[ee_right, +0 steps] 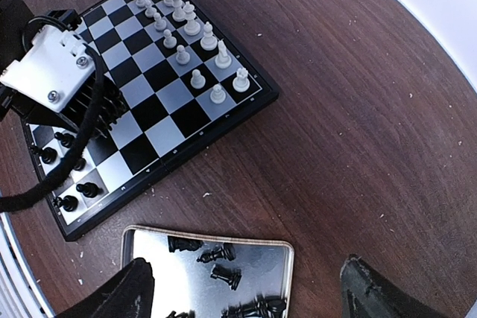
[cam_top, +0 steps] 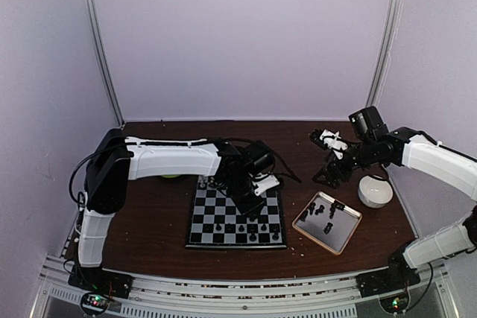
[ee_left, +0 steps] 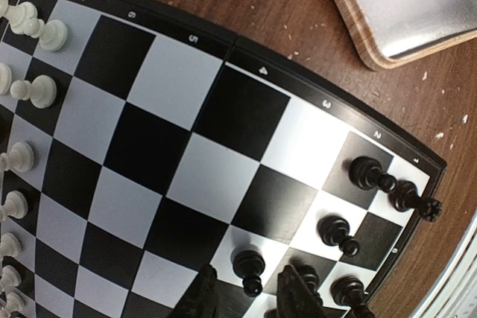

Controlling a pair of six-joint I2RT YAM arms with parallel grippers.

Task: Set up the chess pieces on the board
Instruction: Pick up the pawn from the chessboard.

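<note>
The board [cam_top: 223, 217] lies in the middle of the table. Several white chess pieces [ee_right: 186, 27] stand in two rows along its far side. Several black chess pieces [ee_left: 369, 173] stand on its near rows. My left gripper [ee_left: 250, 299] hangs low over the near right corner, open. A black pawn [ee_left: 250, 267] stands upright between its fingers [ee_left: 201, 296] with a gap on each side. My right gripper [ee_right: 242, 292] is open wide above the tray [ee_right: 149, 273] with nothing between its fingers. Several black pieces [ee_right: 223, 273] lie in that tray.
The tan-rimmed metal tray [cam_top: 339, 234] sits right of the board. A white bowl [cam_top: 375, 191] stands beyond it near the right arm. A green thing [cam_top: 171, 176] peeks out behind the left arm. Crumbs dot the wooden table [ee_right: 350, 109].
</note>
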